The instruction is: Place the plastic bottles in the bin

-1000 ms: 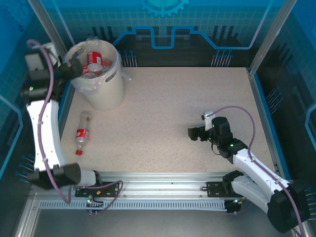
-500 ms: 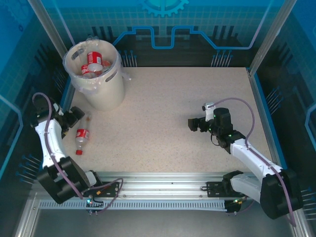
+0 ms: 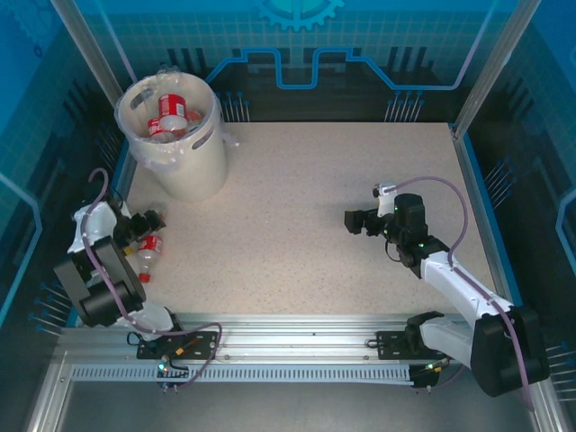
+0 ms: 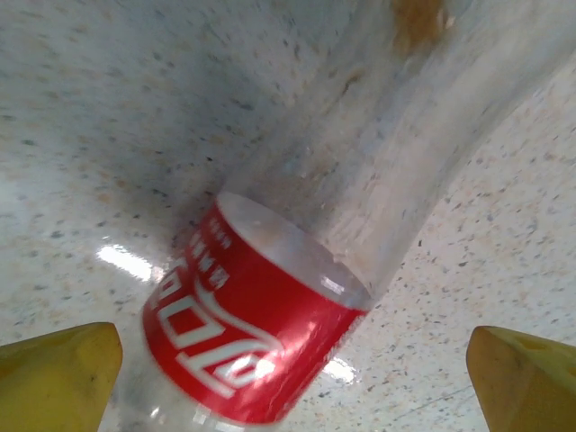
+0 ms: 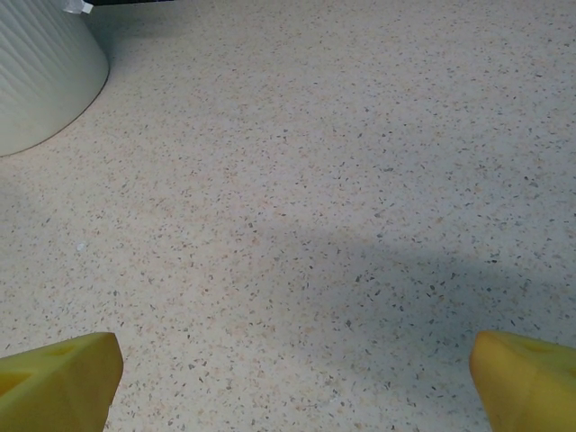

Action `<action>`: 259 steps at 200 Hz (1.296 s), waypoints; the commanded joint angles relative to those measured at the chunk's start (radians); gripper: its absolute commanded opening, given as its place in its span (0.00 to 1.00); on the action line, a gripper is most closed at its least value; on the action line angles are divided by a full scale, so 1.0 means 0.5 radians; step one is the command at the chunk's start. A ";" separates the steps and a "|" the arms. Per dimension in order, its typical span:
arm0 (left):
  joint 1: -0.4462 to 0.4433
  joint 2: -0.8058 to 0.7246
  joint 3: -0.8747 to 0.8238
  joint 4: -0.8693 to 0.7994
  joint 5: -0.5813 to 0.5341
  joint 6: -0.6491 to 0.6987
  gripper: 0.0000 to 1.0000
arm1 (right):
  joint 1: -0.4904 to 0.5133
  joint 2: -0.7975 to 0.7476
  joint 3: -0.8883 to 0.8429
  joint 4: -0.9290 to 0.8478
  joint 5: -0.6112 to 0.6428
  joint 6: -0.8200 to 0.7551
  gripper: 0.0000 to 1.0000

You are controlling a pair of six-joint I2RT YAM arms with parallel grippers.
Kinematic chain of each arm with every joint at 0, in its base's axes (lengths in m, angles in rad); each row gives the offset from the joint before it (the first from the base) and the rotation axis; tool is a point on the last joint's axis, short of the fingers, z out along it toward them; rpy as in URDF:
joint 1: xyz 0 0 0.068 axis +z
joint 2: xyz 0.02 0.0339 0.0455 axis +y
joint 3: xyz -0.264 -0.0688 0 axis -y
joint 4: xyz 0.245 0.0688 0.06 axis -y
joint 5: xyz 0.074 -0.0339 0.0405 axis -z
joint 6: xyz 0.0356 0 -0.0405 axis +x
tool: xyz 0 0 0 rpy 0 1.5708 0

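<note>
Plastic bottles [image 3: 171, 112] are mostly piled in the bin [image 3: 193, 171] at the far left corner. One red-labelled bottle [image 3: 149, 246] lies on its side on the table [image 3: 315, 180] near the left edge, cap toward the arms. The left gripper [image 4: 292, 367] hangs just over it, jaws wide apart on either side of the label. The bottle looks empty, so it is probably light, thin-walled and slick, likely to roll or dent; I'd take it across the labelled middle. The right gripper [image 3: 354, 220] hovers spread open over bare table, well apart
</note>
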 commanded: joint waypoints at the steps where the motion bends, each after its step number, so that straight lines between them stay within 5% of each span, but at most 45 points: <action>1: -0.069 0.044 -0.004 -0.001 -0.053 0.127 0.99 | -0.037 0.029 -0.003 0.088 -0.063 0.039 1.00; 70: -0.282 0.227 0.043 -0.014 -0.289 0.145 0.99 | -0.043 0.003 -0.023 0.077 -0.056 0.038 1.00; 122: -0.336 0.233 0.045 -0.021 -0.354 0.139 0.75 | -0.046 -0.005 -0.033 0.062 -0.064 0.035 1.00; 187: -0.455 0.012 0.040 -0.103 -0.398 0.080 0.60 | -0.046 -0.058 -0.011 -0.017 -0.042 0.000 1.00; 259: -0.397 -0.281 0.032 -0.153 -0.544 -0.052 0.61 | -0.046 -0.089 0.044 -0.088 -0.028 -0.002 1.00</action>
